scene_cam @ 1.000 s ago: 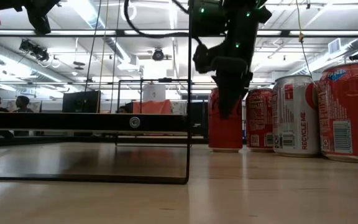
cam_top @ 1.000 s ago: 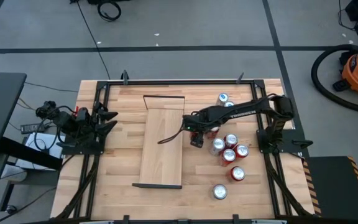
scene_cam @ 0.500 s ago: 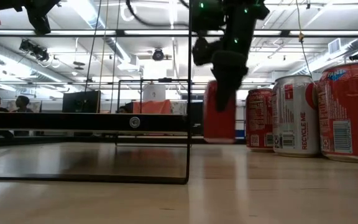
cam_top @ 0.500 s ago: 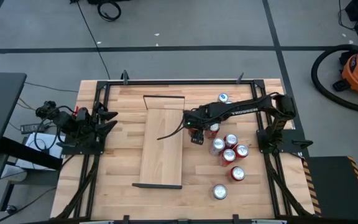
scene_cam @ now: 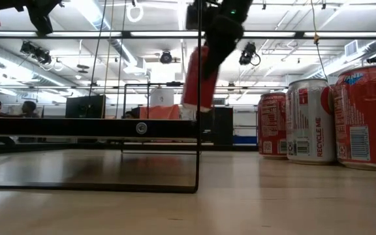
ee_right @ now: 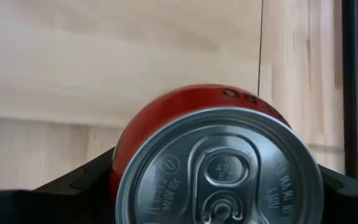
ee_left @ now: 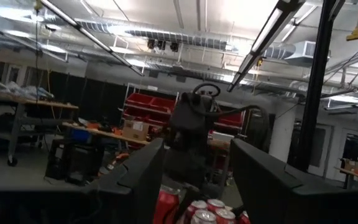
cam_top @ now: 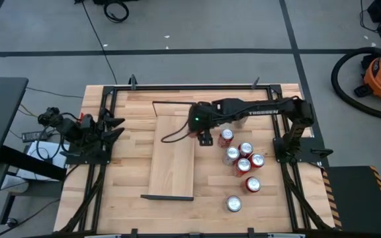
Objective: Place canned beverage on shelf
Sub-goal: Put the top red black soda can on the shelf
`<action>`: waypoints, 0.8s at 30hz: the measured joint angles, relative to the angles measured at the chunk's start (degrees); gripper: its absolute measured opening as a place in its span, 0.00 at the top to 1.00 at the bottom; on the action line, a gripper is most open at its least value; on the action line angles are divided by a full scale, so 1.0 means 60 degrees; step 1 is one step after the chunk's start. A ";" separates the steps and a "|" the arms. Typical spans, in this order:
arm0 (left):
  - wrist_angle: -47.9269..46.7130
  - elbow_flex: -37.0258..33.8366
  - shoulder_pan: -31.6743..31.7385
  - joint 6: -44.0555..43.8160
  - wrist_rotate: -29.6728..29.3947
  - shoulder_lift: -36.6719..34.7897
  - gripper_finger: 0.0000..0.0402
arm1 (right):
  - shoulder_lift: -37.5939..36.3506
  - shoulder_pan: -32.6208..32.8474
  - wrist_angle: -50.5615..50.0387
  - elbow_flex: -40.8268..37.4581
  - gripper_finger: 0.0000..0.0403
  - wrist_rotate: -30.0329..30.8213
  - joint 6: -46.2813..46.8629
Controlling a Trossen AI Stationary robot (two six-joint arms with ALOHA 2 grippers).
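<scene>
The right gripper (scene_cam: 204, 72) clamps a red can (scene_cam: 198, 77) by its sides and holds it upright in the air, well clear of the tabletop and just beside the shelf (cam_top: 172, 155), over its right long edge near the far end. The board lies to the can's left, long axis running away from the robot. The left gripper (cam_top: 114, 125), far off to the shelf's left, waits part-open and empty.

Bright ceiling strip lights (scene_cam: 142, 34) glare overhead, lifted can (scene_cam: 198, 78) motion-blurred, left wrist view soft and hazy.
</scene>
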 joint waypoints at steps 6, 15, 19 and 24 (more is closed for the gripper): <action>0.0575 0.0000 0.0463 0.0661 -0.0015 0.0081 0.52 | 0.1527 -0.0261 -0.0332 0.2260 0.20 -0.0545 -0.1236; 0.0830 0.0000 0.0986 0.1097 -0.0047 0.0103 0.52 | 0.3866 -0.0390 -0.2981 0.5547 0.19 -0.0557 -0.2834; 0.1481 0.0000 0.1021 0.1775 -0.0049 0.0113 0.52 | 0.4258 -0.0599 -0.3637 0.5767 0.18 -0.0602 -0.2877; 0.1372 0.0180 0.1017 0.2225 -0.0046 0.0113 0.52 | 0.4174 -0.0810 -0.3506 0.5753 0.18 -0.0777 -0.2909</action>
